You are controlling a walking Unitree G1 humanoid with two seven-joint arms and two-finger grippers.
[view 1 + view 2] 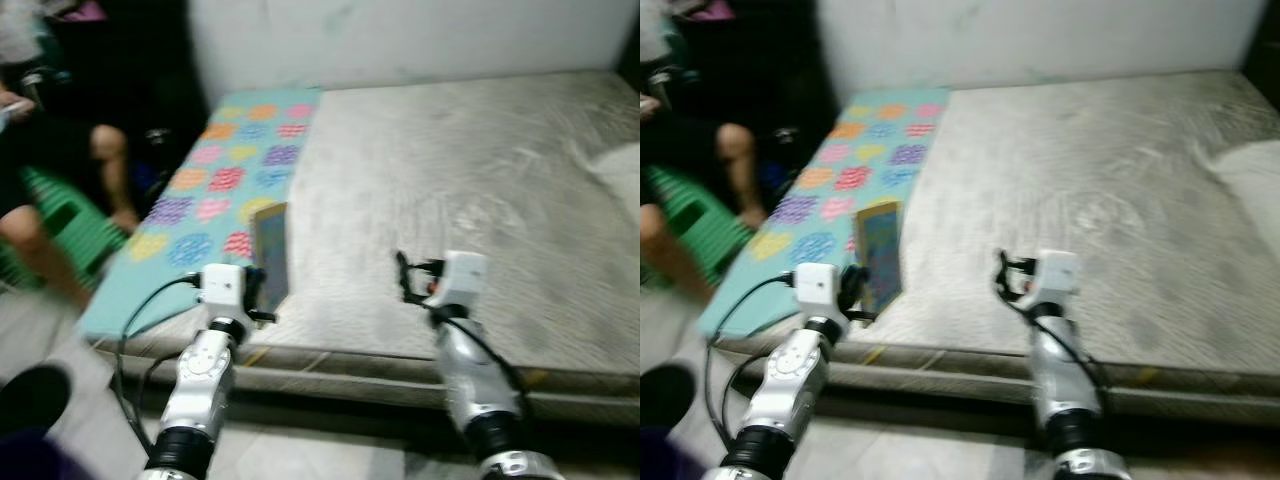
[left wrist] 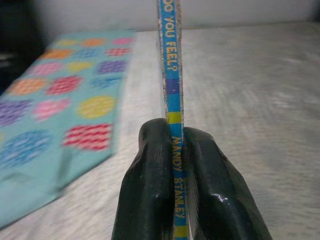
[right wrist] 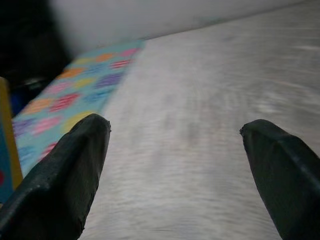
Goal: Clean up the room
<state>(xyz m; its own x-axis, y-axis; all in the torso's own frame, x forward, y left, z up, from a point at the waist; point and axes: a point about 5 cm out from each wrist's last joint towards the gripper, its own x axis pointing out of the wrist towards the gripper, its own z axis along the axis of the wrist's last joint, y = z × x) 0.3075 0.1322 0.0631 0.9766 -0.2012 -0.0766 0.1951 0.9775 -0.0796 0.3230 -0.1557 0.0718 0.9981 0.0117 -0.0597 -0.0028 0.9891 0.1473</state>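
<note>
Book (image 2: pixel 170 75) pinched upright in left gripper (image 2: pixel 176 165) over grey mattress (image 1: pixel 470 190).

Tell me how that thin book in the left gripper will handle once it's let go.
Held upright by its spine edge in the left gripper, the book looks thin and light. Released on edge over the soft mattress, it would probably tip flat; likely stiff enough not to droop.

Head cameras look down at the mattress (image 1: pixel 470 190); both wrist cameras skim low across it

My left wrist view cuts off part of the book (image 2: pixel 170 60) spine lettering; its cover is too blurred to read.
</note>
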